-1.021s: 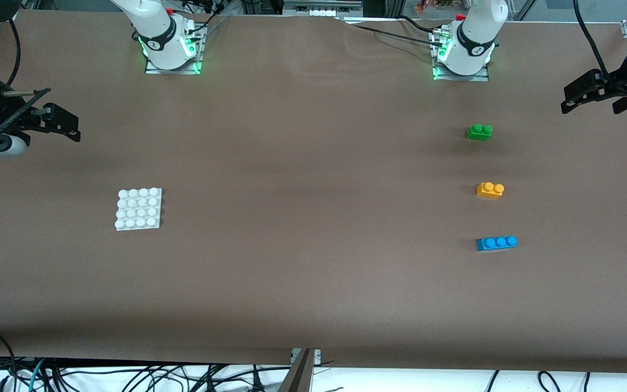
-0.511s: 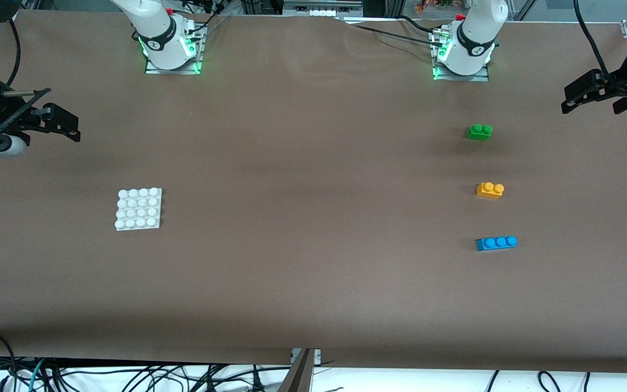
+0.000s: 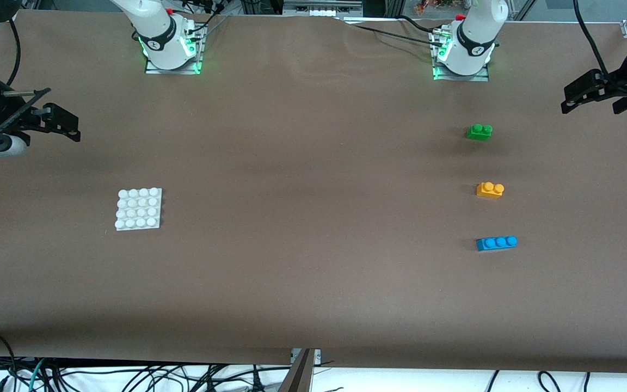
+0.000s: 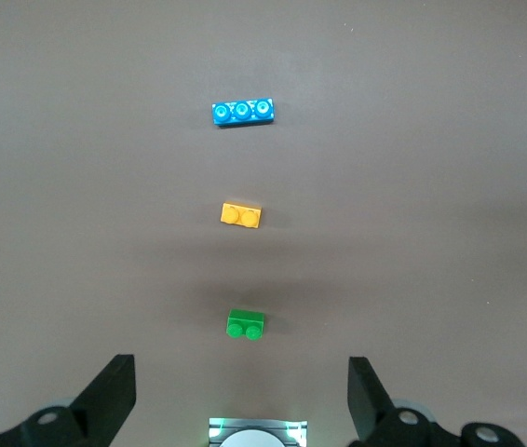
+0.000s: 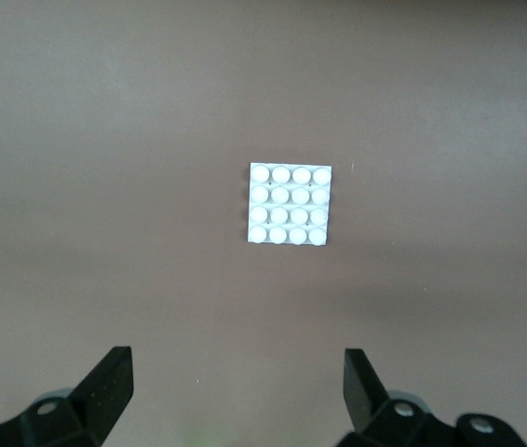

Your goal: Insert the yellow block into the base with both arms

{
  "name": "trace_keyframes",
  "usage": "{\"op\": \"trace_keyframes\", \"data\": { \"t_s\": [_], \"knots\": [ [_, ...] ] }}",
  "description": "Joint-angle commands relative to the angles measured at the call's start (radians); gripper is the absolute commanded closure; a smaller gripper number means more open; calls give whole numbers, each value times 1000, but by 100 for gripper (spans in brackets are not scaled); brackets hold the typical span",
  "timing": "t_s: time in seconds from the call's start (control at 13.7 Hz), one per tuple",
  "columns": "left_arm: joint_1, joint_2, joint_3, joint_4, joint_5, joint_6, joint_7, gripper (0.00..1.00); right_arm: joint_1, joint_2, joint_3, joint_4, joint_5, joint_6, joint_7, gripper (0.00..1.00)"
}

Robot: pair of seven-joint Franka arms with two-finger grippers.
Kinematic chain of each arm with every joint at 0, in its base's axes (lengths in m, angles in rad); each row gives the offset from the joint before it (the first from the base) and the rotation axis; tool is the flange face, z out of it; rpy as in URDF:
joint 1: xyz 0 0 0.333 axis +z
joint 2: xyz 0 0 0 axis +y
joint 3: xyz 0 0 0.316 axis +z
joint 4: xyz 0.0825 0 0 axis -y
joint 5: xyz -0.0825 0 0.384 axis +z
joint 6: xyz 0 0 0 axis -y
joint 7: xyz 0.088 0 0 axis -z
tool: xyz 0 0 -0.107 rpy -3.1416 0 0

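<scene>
Hovering high at the table's two ends, left gripper (image 4: 240, 396) and right gripper (image 5: 236, 391) with fingers spread wide and holding nothing; both arms waiting. Only in the left wrist view, three bricks in a row: green brick (image 4: 245, 324), yellow block (image 4: 241, 215), blue brick (image 4: 243, 112); only in the right wrist view, one white base (image 5: 289, 203). Lying toward the left arm's end, yellow block between green and blue, well apart from the base at the right arm's end, wide bare brown table (image 3: 313, 218) between.

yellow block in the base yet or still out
Out: the yellow block sits on the table between two bricks, apart from the base.
</scene>
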Motion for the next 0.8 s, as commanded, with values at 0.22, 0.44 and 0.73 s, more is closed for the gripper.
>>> {"op": "trace_keyframes", "data": {
  "t_s": [0.22,0.44,0.73],
  "knots": [
    [-1,9,-6,28,19,-22,13,0,-4,16,2,-1,-7,-14,3,0],
    [0,9,-4,28,17,-22,13,0,-10,65,-1,-15,-9,-17,5,0],
    [0,9,-6,28,17,-22,13,0,-39,122,-7,-60,-9,17,5,0]
  ]
}}
